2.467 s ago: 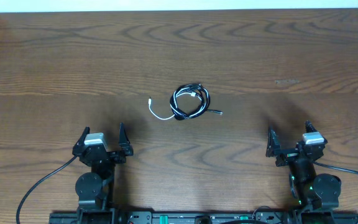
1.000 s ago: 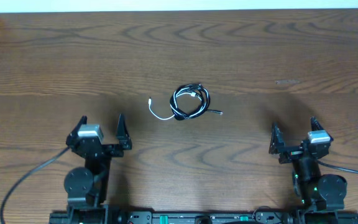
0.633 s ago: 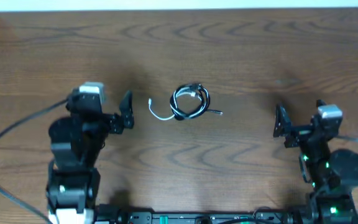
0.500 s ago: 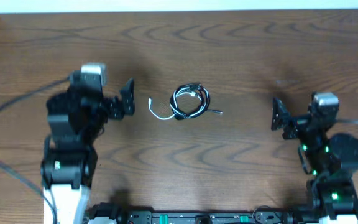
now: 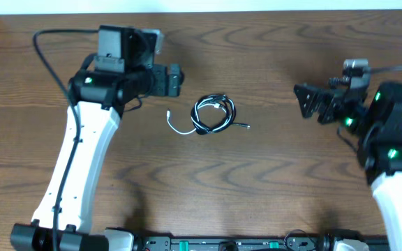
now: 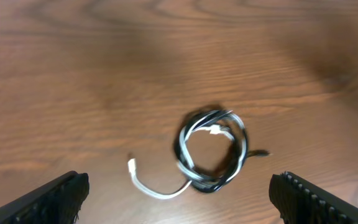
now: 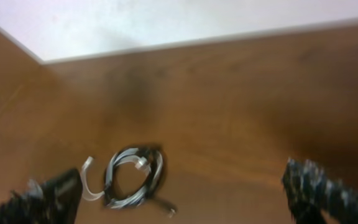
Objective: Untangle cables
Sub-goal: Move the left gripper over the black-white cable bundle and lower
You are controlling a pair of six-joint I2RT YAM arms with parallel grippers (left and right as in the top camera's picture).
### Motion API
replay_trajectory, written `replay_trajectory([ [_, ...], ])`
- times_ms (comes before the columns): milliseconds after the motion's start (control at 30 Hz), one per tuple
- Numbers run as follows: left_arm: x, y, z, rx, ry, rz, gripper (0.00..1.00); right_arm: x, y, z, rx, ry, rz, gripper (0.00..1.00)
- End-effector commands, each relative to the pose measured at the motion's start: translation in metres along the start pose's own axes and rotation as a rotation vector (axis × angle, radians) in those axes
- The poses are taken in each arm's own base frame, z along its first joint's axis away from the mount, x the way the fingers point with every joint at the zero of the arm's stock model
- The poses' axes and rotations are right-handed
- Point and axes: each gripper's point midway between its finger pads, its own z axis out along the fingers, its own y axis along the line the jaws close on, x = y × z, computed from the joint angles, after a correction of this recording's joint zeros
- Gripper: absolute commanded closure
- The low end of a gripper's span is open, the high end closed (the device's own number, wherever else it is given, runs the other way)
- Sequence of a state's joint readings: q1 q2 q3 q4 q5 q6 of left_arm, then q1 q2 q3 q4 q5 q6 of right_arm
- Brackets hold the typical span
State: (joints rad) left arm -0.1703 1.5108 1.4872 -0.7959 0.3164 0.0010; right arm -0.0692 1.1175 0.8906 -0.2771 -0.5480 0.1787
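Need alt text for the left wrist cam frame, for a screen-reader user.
Black and white cables, coiled together in a small loop, lie on a wooden table, right of centre; the white one's plug end trails out to the left. The left hand is open, its fingertips in the bottom corners, touching nothing.
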Motion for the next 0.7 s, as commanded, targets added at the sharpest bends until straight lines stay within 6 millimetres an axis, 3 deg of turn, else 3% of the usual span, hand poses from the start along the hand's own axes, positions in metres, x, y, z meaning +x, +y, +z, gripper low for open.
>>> replay_trajectory([
  [0, -0.015, -0.036, 0.0, 0.134, -0.038, 0.056, 0.02, -0.017, 0.013, 0.003, -0.104, 0.073, 0.071, 0.01],
  [133, -0.011, -0.061, -0.004, 0.264, -0.019, 0.024, 0.02, -0.031, 0.005, 0.015, -0.098, 0.049, 0.055, 0.01],
  [233, -0.007, -0.071, 0.002, 0.338, 0.015, -0.015, 0.05, -0.029, 0.007, 0.017, -0.112, 0.06, 0.091, 0.01],
  [300, 0.005, -0.068, 0.021, 0.322, 0.081, -0.067, 0.13, -0.028, 0.009, 0.019, -0.113, 0.064, 0.098, 0.01],
  [333, 0.012, -0.062, 0.035, 0.287, 0.126, -0.121, 0.17, -0.026, 0.005, 0.02, -0.088, 0.067, 0.101, 0.11],
  [367, 0.016, -0.059, 0.043, 0.261, 0.145, -0.14, 0.17, -0.024, 0.001, 0.021, -0.067, 0.073, 0.106, 0.12],
  [567, 0.049, -0.023, 0.107, -0.038, 0.262, -0.106, 0.17, -0.01, -0.015, 0.021, 0.029, 0.121, 0.144, 0.12],
  [667, 0.061, -0.017, 0.132, -0.052, 0.307, -0.073, 0.28, -0.005, -0.017, 0.02, 0.04, 0.139, 0.155, 0.12],
])
